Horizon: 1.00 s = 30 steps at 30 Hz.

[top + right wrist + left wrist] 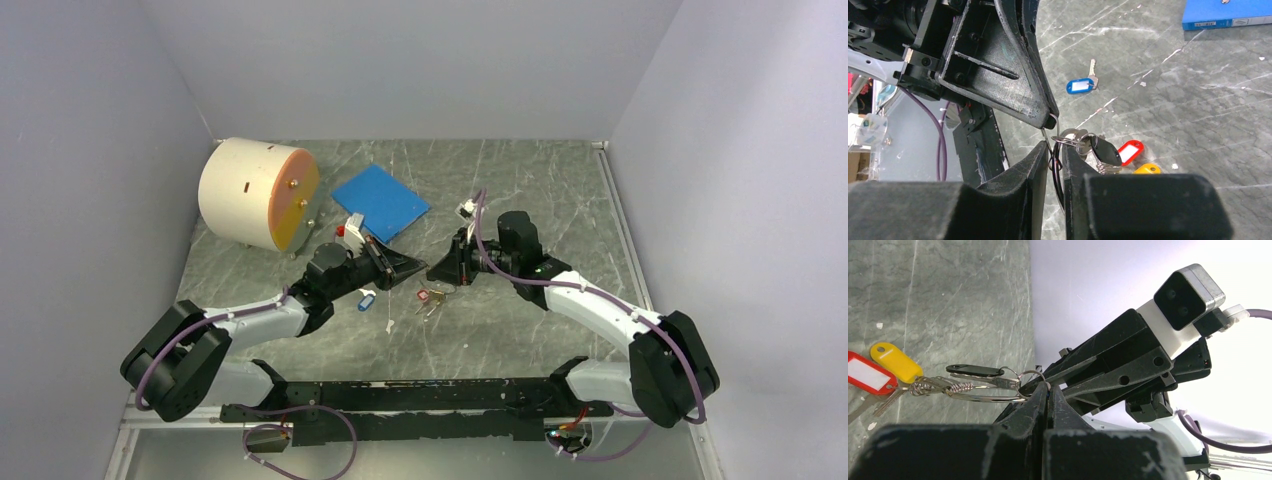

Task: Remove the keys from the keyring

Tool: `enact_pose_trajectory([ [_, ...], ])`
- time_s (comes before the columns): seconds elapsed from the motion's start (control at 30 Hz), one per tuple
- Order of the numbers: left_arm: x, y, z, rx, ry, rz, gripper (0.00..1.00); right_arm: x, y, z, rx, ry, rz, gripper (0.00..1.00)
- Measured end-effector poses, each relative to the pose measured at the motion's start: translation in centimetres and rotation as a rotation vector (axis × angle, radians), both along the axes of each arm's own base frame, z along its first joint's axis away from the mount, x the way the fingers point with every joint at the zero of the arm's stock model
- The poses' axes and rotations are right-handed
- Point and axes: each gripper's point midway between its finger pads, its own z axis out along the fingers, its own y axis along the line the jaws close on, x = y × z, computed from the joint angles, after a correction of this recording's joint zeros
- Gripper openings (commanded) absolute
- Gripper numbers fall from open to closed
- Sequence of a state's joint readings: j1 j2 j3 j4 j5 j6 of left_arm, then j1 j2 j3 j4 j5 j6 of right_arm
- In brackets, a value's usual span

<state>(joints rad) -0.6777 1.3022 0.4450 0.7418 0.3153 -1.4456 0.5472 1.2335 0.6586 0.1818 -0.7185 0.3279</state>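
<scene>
The keyring [1031, 376] is a thin silver wire loop held up between both grippers at mid-table. My left gripper [1049, 386] is shut on its wire. My right gripper [1054, 148] is closing on the ring [1066, 140] from the opposite side, its jaws nearly touching the left fingertips [1047, 115]. A black-headed key [975, 371] hangs from the ring, with a red tag [867, 375] and a yellow tag [896, 362] hanging above the table. The black key head [1108, 151] and red tag [1131, 151] also show in the right wrist view. In the top view the bunch [432, 297] lies below the two grippers [415, 268] [447, 270].
A loose key with a blue-and-white tag [1080, 86] lies on the table near the left arm [369, 298]. A blue square pad [380, 201] and a cream cylinder [258, 193] stand at the back left. Grey walls close in three sides.
</scene>
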Motion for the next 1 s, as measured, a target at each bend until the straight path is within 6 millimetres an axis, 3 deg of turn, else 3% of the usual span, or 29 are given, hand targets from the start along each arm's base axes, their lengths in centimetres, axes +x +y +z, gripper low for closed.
enact_pose_trajectory([
  [0.47,-0.1,0.3,-0.2,0.005,0.002,0.011,0.03,0.1,-0.3,-0.2,-0.032,-0.044,-0.013,0.0],
  [1.0,-0.7,-0.3,0.4,0.014,-0.047,0.017,0.03,0.3,-1.1,0.6,-0.062,-0.067,-0.099,0.0],
])
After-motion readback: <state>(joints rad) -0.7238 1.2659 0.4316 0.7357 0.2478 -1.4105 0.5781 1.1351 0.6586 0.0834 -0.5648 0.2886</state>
